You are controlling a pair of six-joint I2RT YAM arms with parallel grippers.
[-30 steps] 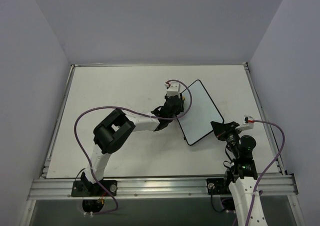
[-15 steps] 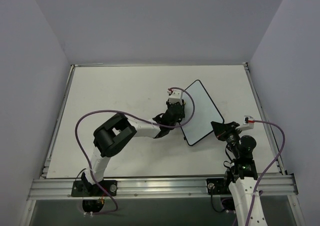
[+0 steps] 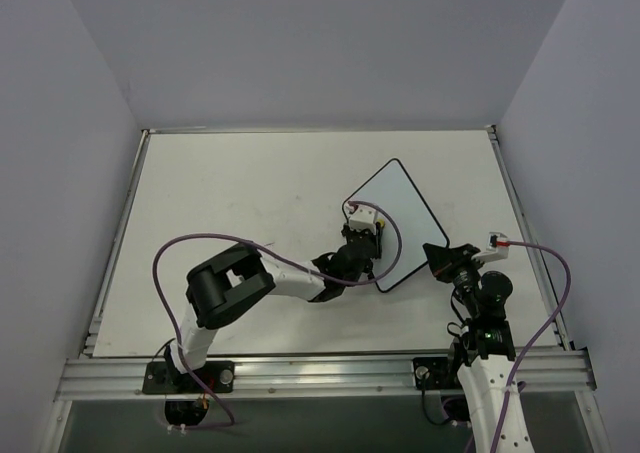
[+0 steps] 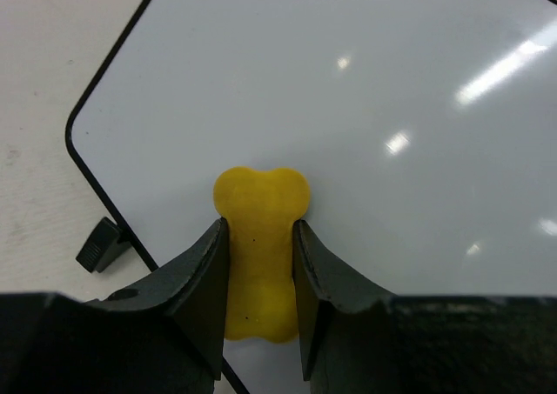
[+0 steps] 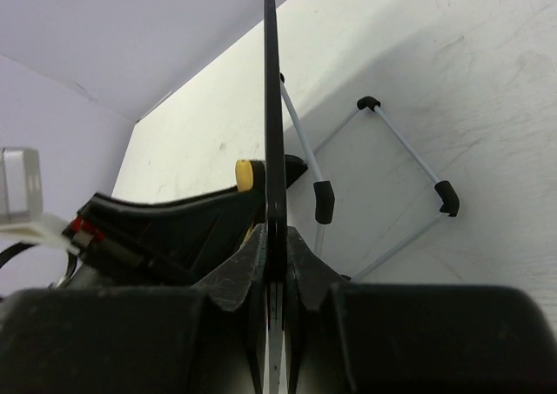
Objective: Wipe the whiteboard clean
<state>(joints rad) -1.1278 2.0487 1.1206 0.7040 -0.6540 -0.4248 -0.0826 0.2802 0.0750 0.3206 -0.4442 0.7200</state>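
The whiteboard (image 3: 395,208) is white with a thin black frame and stands tilted right of the table's middle. Its face shows no writing in the left wrist view (image 4: 365,107). My left gripper (image 3: 365,245) is shut on a small yellow eraser (image 4: 259,246) and presses it on the board near its lower left corner. My right gripper (image 3: 440,258) is shut on the board's near edge, seen edge-on in the right wrist view (image 5: 271,107). The eraser tip (image 5: 244,175) shows on the board's left side there.
The board's wire stand with black feet (image 5: 448,198) rests on the white table (image 3: 230,193) behind the board. A black foot (image 4: 98,244) shows beside the board's corner. Grey walls enclose the table; a metal rail (image 3: 320,373) runs along its near edge.
My left gripper has slid the eraser from the board's upper left edge down toward its near corner. The board has kept its tilt. The right gripper has kept its hold.
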